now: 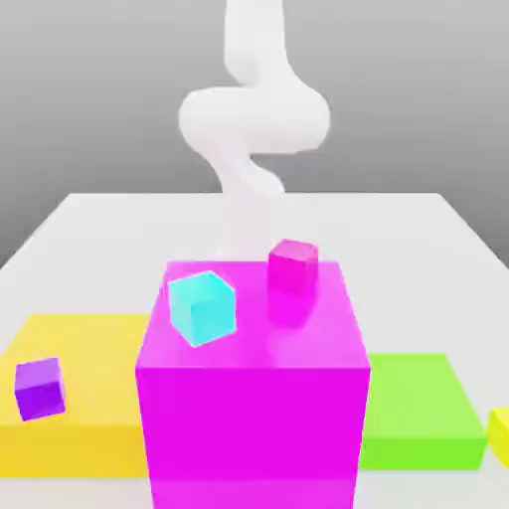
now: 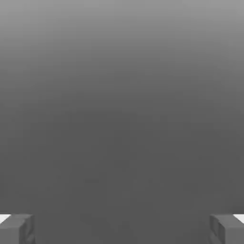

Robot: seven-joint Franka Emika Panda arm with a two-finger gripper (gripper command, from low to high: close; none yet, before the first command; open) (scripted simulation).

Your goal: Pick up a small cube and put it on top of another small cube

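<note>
Exterior view: the small yellow cube (image 1: 500,435) lies at the exterior view's right edge, partly cut off by the border, beside the low green slab (image 1: 423,398); whether it touches the slab cannot be told. A cyan cube (image 1: 203,309) and a pink cube (image 1: 293,266) sit on the tall magenta block (image 1: 254,432), the cyan one near its side edge; a purple cube (image 1: 40,389) is on the yellow slab (image 1: 75,383). No cube is stacked on another, so both the pick and the placing appear to remain. The yellow cube's surroundings look fairly open, though the slab's edge may limit a low approach; the block's tall side calls for a raised path. Hand view: the gripper (image 2: 122,229) has its fingers wide apart, with nothing between them.
</note>
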